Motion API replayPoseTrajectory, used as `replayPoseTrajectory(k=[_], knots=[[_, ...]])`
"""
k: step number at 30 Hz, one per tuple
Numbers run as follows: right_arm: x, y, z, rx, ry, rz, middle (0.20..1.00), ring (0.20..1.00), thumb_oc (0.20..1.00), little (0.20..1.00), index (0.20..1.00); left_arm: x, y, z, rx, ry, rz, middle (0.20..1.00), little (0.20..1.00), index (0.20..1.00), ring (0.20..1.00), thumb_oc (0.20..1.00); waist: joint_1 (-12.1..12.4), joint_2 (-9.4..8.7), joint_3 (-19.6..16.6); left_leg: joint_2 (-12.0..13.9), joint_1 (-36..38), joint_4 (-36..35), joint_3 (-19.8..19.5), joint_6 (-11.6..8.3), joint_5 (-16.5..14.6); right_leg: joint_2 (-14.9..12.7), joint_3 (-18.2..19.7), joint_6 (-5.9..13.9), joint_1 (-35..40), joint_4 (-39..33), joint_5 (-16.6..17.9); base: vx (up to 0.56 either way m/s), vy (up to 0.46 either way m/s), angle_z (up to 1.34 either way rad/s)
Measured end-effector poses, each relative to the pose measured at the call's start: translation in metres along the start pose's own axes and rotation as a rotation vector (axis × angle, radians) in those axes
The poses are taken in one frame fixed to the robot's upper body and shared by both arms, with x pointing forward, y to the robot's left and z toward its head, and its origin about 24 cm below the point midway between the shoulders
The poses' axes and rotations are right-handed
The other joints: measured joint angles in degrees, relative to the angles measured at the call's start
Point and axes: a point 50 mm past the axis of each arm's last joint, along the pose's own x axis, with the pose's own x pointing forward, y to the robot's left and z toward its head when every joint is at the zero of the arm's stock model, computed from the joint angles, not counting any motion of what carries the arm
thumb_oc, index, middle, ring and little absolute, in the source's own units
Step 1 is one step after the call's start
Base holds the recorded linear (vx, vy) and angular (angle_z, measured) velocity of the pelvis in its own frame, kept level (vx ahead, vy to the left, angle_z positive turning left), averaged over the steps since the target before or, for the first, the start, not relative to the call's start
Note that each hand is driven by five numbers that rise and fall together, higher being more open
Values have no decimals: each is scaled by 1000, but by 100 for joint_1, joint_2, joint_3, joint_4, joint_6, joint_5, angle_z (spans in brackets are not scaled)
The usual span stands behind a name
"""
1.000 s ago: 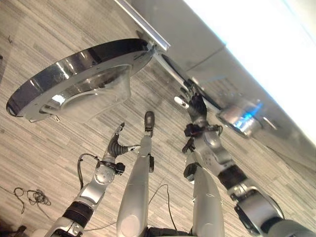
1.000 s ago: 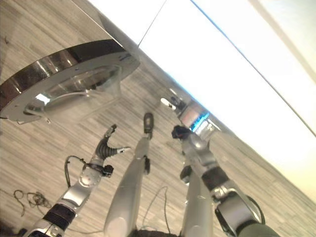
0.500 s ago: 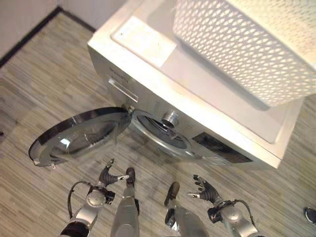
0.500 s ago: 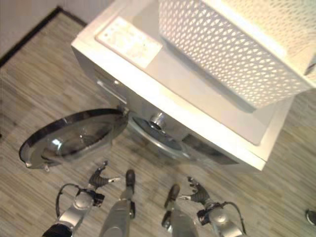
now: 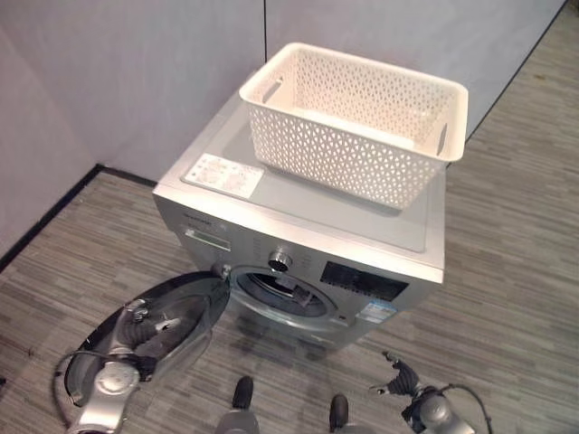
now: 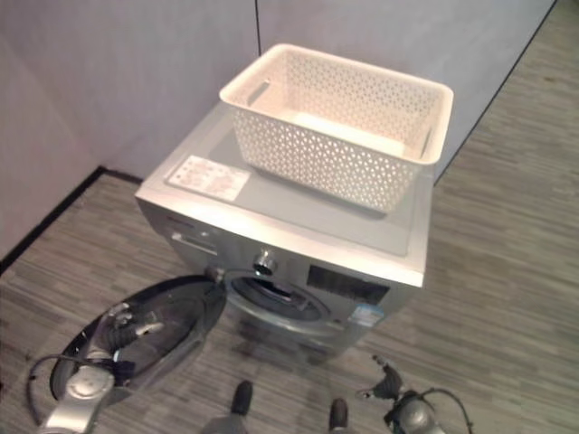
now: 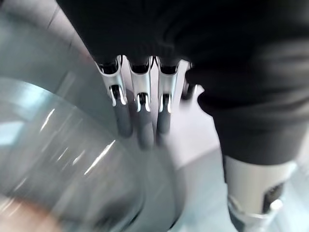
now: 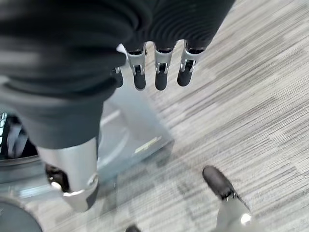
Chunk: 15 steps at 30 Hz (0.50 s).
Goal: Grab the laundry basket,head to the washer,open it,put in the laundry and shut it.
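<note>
Left hand [image 5: 136, 324] moving free above the open washer door [image 5: 176, 316], fingers straight; right hand [image 5: 404, 378] low and free over the floor [image 5: 507, 271].

Straight left fingers [image 7: 137, 121] pass clear above the door's glass, which swings out toward the robot's left from its hinge beside the drum opening [image 5: 280, 294], so the left hand is the nearer one for shutting it. Right fingers [image 8: 161, 72] hang loosely spread, holding nothing. Up on top of the washer [image 5: 398, 271] sits the white laundry basket [image 5: 357, 122], its long side across the lid, well above both hands.
</note>
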Motion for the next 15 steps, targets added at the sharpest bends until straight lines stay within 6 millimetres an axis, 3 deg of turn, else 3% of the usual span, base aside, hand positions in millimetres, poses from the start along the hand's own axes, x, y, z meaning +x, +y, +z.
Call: replayPoseTrajectory(k=[5, 9, 12, 15], knots=[[-2, 3, -11, -46, 43, 23, 1000, 1000, 1000, 1000, 1000, -3, 12, 18, -149, -69, -11, 1000, 1000, 1000, 1000, 1000, 152, 479, -75, 116, 262, -185, -37, -58, 40, 58, -125, 89, 245, -10, -8, 58, 18, 6], [-5, 7, -19, -71, 74, 51, 1000, 1000, 1000, 1000, 1000, 8, 17, 37, -202, -134, 27, 1000, 1000, 1000, 1000, 1000, 221, 649, -172, 321, 457, -195, -55, -169, 2, 262, -140, 1, 433, -9, -140, 67, -18, 0], [-6, 5, -22, -79, 88, 55, 1000, 1000, 1000, 1000, 1000, 20, 19, 35, -156, -100, 61, 1000, 1000, 1000, 1000, 1000, 178, 601, -183, 421, 481, -196, -12, -199, -9, 368, -105, -29, 440, -8, -145, 50, -51, -10], [-10, 3, -22, -75, 70, 55, 1000, 1000, 1000, 1000, 1000, 30, 33, 13, -33, 42, 103, 1000, 1000, 1000, 1000, 1000, -28, 335, -164, 559, 530, -196, 4, -282, -22, 523, -84, -144, 460, -6, -192, -100, -127, -8]])
